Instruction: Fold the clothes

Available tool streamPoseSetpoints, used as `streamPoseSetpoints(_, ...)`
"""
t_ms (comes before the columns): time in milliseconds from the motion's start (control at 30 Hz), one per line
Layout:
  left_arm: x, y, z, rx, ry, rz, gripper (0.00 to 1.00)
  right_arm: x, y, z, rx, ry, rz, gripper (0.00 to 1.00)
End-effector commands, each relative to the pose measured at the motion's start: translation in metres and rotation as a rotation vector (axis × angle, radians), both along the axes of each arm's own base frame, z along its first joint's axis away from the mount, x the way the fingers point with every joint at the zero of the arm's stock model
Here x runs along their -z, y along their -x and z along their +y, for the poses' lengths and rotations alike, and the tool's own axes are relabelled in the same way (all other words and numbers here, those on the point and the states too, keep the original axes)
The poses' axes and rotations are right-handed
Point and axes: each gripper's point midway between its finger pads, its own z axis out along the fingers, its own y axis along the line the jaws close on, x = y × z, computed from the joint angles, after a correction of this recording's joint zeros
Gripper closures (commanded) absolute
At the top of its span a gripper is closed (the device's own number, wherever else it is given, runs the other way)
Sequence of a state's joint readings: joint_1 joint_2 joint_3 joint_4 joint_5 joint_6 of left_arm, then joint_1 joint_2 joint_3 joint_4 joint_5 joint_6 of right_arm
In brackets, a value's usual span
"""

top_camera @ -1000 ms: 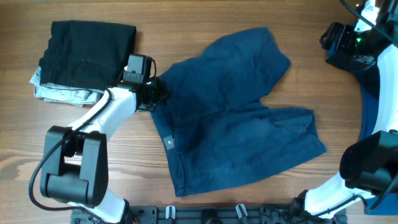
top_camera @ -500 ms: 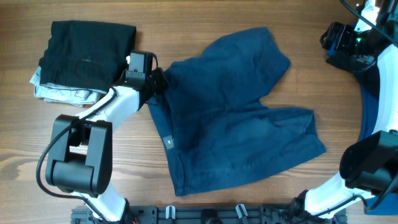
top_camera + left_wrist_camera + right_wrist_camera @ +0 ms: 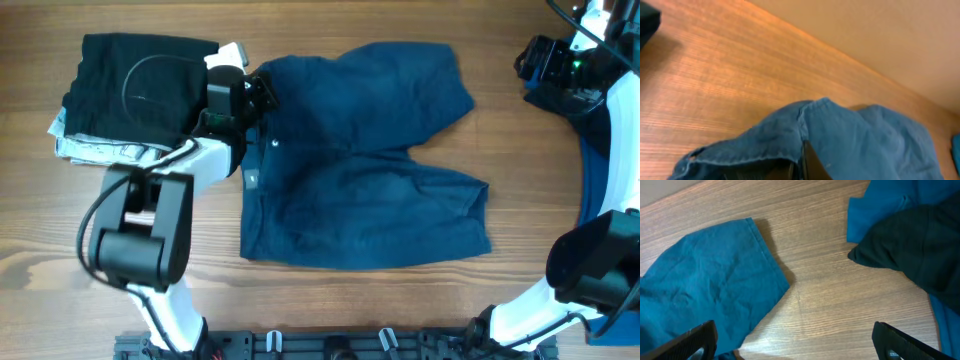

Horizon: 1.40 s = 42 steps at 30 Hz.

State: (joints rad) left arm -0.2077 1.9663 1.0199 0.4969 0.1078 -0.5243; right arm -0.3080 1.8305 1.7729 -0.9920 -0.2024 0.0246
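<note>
Overhead view: dark navy denim-like trousers lie spread flat in the middle of the light wooden table. The waistband is to the left, a small button shows, and two legs point right. At the waistband's far corner the left gripper is clamped on the cloth. Beside it a folded black garment sits on a pale patterned one.

Both wrist views show a beige wall beyond the table. The right wrist view shows the right gripper with its fingers wide apart, near royal blue cloth.
</note>
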Motion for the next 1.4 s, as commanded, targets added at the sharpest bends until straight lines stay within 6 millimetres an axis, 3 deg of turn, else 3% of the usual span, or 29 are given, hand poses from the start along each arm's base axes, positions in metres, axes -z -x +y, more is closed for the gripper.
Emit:
streamPoseSetpoints(0, 0.035, -0.017, 0.006, -0.037, -0.043, -0.007, 0.96, -0.007, -0.002, 0.003, -0.016, 0.0, -0.02, 0.0)
streamPoseSetpoints(67, 0.046, -0.027, 0.006, -0.037, -0.053, -0.006, 0.91, -0.007, -0.002, 0.003, -0.016, 0.0, -0.02, 0.0)
streamPoseSetpoints(167, 0.039, -0.038, 0.003, -0.007, -0.11, -0.041, 0.84, -0.007, -0.002, 0.003, -0.017, 0.0, -0.02, 0.0)
streamPoseSetpoints(200, 0.03, -0.042, 0.002, 0.005, -0.132, -0.065, 0.73, -0.007, -0.002, 0.003, -0.017, 0.0, -0.02, 0.0)
streamPoseSetpoints(233, 0.013, -0.047, 0.001, 0.015, -0.15, -0.096, 0.63, -0.007, -0.002, 0.003, -0.016, 0.0, -0.02, 0.0)
streamPoseSetpoints(333, -0.035, -0.052, -0.001, 0.02, -0.142, -0.145, 0.57, -0.007, -0.002, 0.003, -0.017, 0.0, -0.02, 0.0)
streamPoseSetpoints(400, -0.075, -0.048, -0.002, 0.023, -0.133, -0.179, 0.45, -0.007, -0.002, 0.003, -0.017, 0.0, -0.02, 0.0)
streamPoseSetpoints(467, -0.116, -0.036, 0.001, 0.021, -0.129, -0.201, 0.41, -0.007, -0.002, 0.003, -0.016, 0.0, -0.02, 0.0)
streamPoseSetpoints(533, -0.14, -0.02, 0.005, 0.022, -0.132, -0.185, 0.32, -0.007, -0.002, 0.003, -0.017, 0.0, -0.02, 0.0)
streamPoseSetpoints(667, -0.159, 0.036, 0.016, 0.029, -0.148, -0.029, 0.0, -0.007, -0.002, 0.003, -0.016, 0.0, -0.02, 0.0)
streamPoseSetpoints(700, -0.161, 0.049, 0.019, 0.031, -0.155, 0.004, 0.0, -0.007, -0.002, 0.003, -0.016, 0.0, -0.02, 0.0)
streamPoseSetpoints(767, -0.164, 0.06, 0.021, 0.034, -0.159, 0.03, 0.0, -0.007, -0.002, 0.003, -0.017, 0.0, -0.02, 0.0)
streamPoseSetpoints(833, -0.159, 0.06, 0.02, 0.035, -0.162, 0.042, 0.0, -0.007, -0.002, 0.003, -0.017, 0.0, -0.02, 0.0)
streamPoseSetpoints(933, -0.137, 0.054, 0.019, 0.038, -0.171, 0.088, 0.0, -0.007, -0.002, 0.003, -0.016, 0.0, -0.02, 0.0)
streamPoseSetpoints(1100, -0.079, 0.061, 0.025, 0.039, -0.211, 0.271, 0.0, -0.007, -0.002, 0.002, -0.015, 0.001, -0.024, 0.0)
streamPoseSetpoints(1367, -0.044, 0.096, 0.036, 0.045, -0.246, 0.473, 0.01, -0.018, -0.017, 0.0, -0.007, 0.003, -0.097, 0.0)
